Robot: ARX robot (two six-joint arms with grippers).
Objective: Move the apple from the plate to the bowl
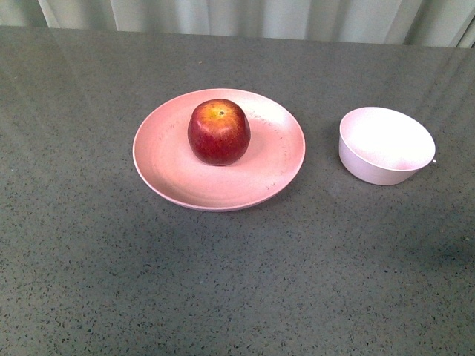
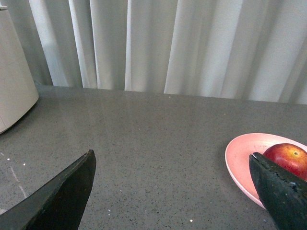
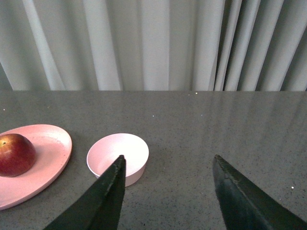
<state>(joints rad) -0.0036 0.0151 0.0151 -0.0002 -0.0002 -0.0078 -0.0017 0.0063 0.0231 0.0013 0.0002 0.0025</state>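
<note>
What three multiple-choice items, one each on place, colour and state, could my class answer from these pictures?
1. In the front view, the bowl stands: A on the plate; B right of the plate, apart; C left of the plate.
2. The apple is: A dark red; B green; C blue.
3. The left gripper and right gripper are: A shut on the apple; B shut on the bowl; C open, empty.
Answers: 1 B, bare table shows between them. 2 A, red skin, yellow-orange by the stem. 3 C, jaws spread, nothing between.
</note>
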